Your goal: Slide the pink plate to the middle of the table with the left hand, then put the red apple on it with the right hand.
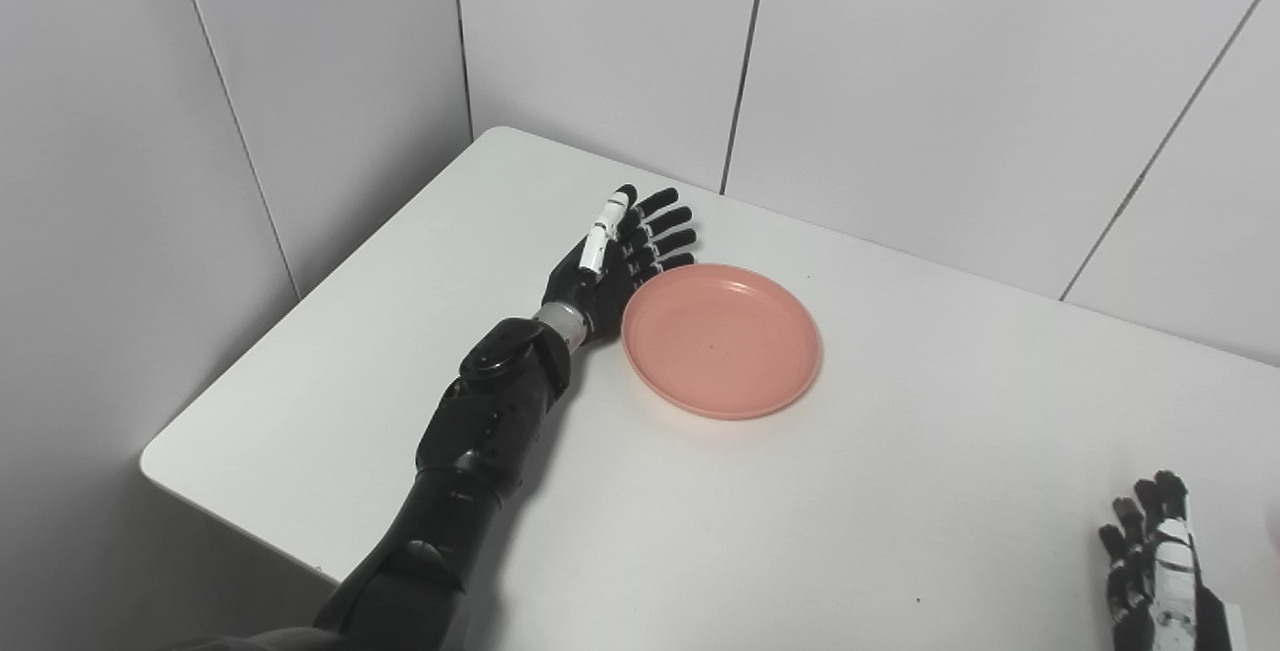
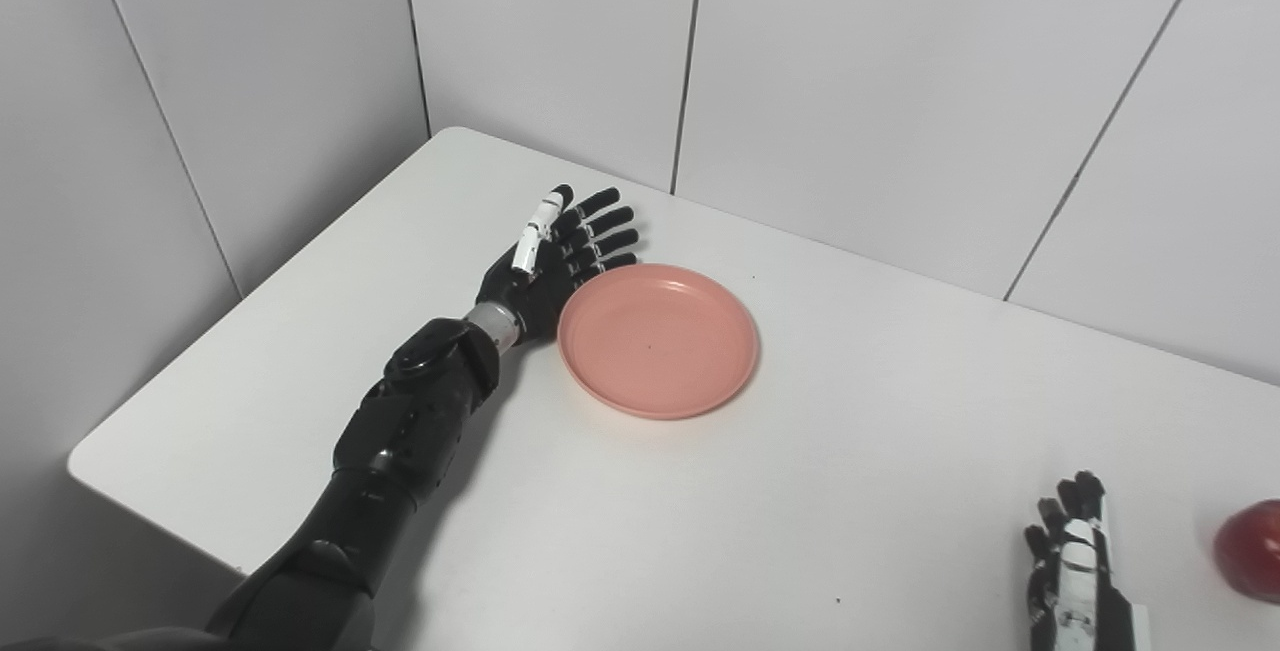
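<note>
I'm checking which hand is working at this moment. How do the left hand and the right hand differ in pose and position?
The left hand reaches far over the table, its fingers straight, against the left rim of the pink plate; the right hand waits at the near edge, touching nothing. The left hand has the plate at its side; the right has the red apple a little apart. Both are open and empty.

**Left arm out, right hand low**

The left arm stretches forward across the table, forearm angled up and to the right. The left hand point(image 1: 615, 256) stands on edge, fingers straight, spread apart and pointing away, holding nothing. The right hand point(image 2: 1075, 556) sits low at the near right, fingers extended upward, empty.
</note>
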Robot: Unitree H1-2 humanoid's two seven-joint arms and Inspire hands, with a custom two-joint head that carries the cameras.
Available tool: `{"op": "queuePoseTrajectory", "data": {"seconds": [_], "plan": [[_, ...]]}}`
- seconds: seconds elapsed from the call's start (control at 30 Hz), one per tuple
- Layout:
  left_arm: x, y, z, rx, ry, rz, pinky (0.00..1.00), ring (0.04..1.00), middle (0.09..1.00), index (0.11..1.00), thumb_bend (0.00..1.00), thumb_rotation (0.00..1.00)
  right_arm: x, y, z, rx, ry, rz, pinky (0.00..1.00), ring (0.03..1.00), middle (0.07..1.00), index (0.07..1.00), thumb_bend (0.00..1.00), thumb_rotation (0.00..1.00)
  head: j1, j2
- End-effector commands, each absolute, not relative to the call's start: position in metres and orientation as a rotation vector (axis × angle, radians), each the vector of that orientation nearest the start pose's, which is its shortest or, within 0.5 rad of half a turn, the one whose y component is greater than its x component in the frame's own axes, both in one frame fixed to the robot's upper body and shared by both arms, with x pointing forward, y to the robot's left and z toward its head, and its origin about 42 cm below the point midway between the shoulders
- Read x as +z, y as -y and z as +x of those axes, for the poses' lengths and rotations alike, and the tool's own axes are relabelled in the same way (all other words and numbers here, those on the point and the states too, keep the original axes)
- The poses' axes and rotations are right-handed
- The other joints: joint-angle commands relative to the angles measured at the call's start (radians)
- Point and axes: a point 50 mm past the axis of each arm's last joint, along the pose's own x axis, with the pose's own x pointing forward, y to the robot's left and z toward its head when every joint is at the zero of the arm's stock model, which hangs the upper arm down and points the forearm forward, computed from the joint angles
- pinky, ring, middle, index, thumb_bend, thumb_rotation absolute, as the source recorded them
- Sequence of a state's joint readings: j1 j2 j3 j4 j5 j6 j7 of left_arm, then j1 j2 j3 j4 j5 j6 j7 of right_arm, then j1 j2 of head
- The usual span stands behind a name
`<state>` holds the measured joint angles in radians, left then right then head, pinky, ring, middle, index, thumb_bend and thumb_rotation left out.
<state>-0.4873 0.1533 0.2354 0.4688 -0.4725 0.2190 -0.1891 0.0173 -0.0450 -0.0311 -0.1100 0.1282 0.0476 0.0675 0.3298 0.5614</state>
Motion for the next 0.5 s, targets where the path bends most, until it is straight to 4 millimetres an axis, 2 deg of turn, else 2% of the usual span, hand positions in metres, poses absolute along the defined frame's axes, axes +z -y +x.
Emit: {"op": "queuePoseTrajectory", "data": {"seconds": [0.0, 0.47], "plan": [[0.132, -0.269, 0.434, -0.105, -0.147, -0.443, 0.82, 0.847, 0.858, 0.837, 0.34, 1.00, 0.130, 0.227, 0.283, 0.052, 0.120, 0.075, 1.00, 0.991, 0.997, 0.995, 0.18, 1.00, -0.002, 0.002], [0.128, -0.253, 0.431, -0.123, -0.156, -0.467, 0.82, 0.845, 0.859, 0.839, 0.34, 1.00, 0.129, 0.225, 0.285, 0.050, 0.123, 0.079, 1.00, 0.979, 0.997, 0.994, 0.20, 1.00, -0.022, 0.008]]}}
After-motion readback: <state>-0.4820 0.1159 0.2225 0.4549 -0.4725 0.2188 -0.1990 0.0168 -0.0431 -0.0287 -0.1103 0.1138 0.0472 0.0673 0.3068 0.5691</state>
